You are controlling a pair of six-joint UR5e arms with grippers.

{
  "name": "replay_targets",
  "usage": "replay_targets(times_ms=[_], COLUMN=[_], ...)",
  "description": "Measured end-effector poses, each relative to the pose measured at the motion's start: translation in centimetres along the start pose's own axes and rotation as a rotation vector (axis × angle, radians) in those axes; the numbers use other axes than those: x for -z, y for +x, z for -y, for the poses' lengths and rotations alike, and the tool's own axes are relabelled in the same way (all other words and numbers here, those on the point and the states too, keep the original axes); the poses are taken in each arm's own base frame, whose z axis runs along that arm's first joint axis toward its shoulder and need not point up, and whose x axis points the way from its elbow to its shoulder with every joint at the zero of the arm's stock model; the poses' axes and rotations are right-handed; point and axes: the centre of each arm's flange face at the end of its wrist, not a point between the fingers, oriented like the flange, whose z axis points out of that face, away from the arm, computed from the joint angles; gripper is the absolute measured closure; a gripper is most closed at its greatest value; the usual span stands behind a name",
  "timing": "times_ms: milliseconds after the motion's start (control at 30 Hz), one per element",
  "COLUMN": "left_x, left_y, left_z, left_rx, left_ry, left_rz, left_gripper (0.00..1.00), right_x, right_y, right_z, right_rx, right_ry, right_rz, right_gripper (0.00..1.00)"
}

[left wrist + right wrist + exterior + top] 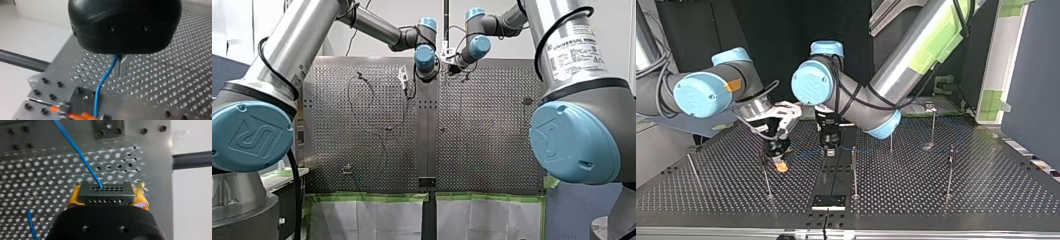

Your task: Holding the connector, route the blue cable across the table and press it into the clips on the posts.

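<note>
Right jaws clamped black connector [104,193] between yellow pads [73,198]; blue cable [80,155] ran from it over perforated tabletop [37,177] to left jaws, closed on it.

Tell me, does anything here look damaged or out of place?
One yellow pad of my right gripper, beside the black connector, looks frayed: ragged crumbs stick out at its tip. Nothing else stands out.

You can read "UNIVERSAL ROBOTS" on the white label [576,54] on my right arm [554,17], upper right of the front view; its smaller print is illegible.
</note>
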Motion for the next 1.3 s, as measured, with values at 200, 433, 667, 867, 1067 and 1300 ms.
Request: replay_targets(times_ms=[200, 433, 667, 867, 1067, 1300], left_x=[1.3, 1.5, 0.6, 0.0, -0.3, -0.1], left_y=[-1.2, -1.0, 1.8, 6.6, 10.7, 13.2], left_z=[-0.3, -1.2, -2.2, -2.7, -3.8, -4.9], left_rx=[0.028, 0.056, 0.054, 0.031, 0.023, 0.024], left_ry=[0.027, 0.07, 0.094, 0.094, 0.082, 0.103], left_rz=[0.035, 0.05, 0.032, -0.009, -0.04, -0.051], left_gripper=[1.0, 1.0, 1.0, 1.0, 1.0, 1.0], right_x=[0.3, 0.6, 1.0, 1.4, 1.9, 2.4], right_y=[-1.6, -2.7, -3.6, -5.3, -7.0, -9.5], right_z=[0.2, 0.2, 0.0, -0.1, -0.5, -1.9], right_rx=[-0.007, -0.014, -0.018, -0.018, -0.019, -0.008], right_ry=[0.001, -0.001, -0.007, -0.012, -0.023, -0.057], right_rz=[0.032, 0.057, 0.074, 0.109, 0.143, 0.18], right_gripper=[1.0, 1.0, 1.0, 1.0, 1.0, 1.0])
